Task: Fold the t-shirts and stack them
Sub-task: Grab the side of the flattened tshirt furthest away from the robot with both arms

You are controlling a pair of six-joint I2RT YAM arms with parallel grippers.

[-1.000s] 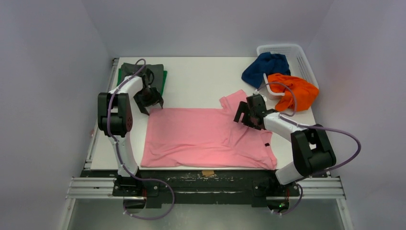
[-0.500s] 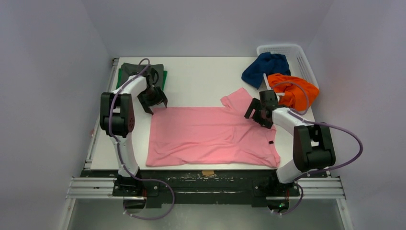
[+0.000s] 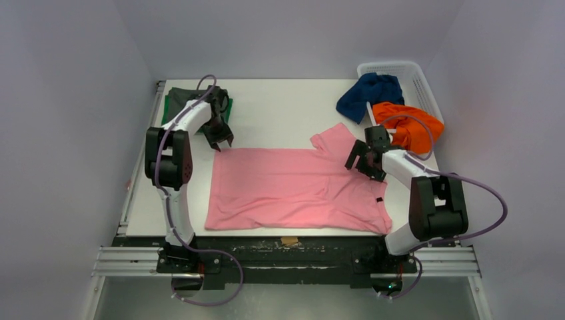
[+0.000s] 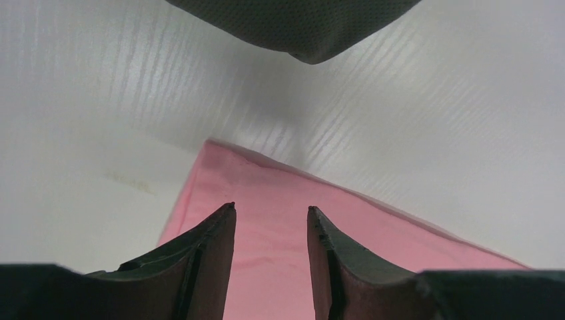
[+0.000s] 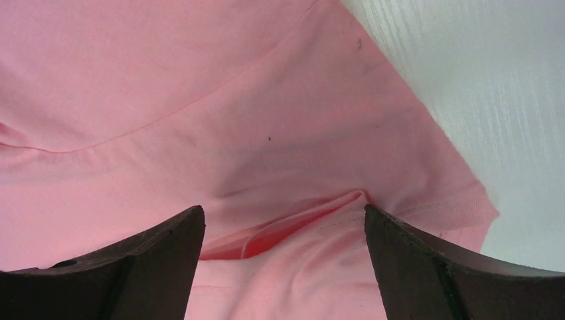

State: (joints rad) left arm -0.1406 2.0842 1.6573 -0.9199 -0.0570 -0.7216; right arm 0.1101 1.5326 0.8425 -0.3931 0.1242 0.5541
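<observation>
The pink t-shirt [image 3: 293,190] lies spread flat on the white table [image 3: 280,107], one sleeve [image 3: 331,141] pointing away. My left gripper [image 3: 222,142] is open and empty just above the shirt's far left corner [image 4: 220,167]. My right gripper [image 3: 363,163] is wide open and empty over the shirt's right side, above a small fold [image 5: 300,223]. A folded dark grey t-shirt [image 3: 186,99] lies at the far left on a green one [image 3: 230,108], which is mostly hidden. The grey one's corner also shows in the left wrist view [image 4: 300,27]. The navy t-shirt [image 3: 370,93] and the orange t-shirt [image 3: 408,127] lie crumpled at the far right.
A white mesh basket [image 3: 410,70] stands at the far right corner, with the navy and orange shirts spilling over its front rim. A small tan scrap [image 3: 288,241] sits on the table's near edge rail.
The pink shirt has shifted a little to the right and lies flatter. Both grippers have moved to the right along the shirt's far edge.
</observation>
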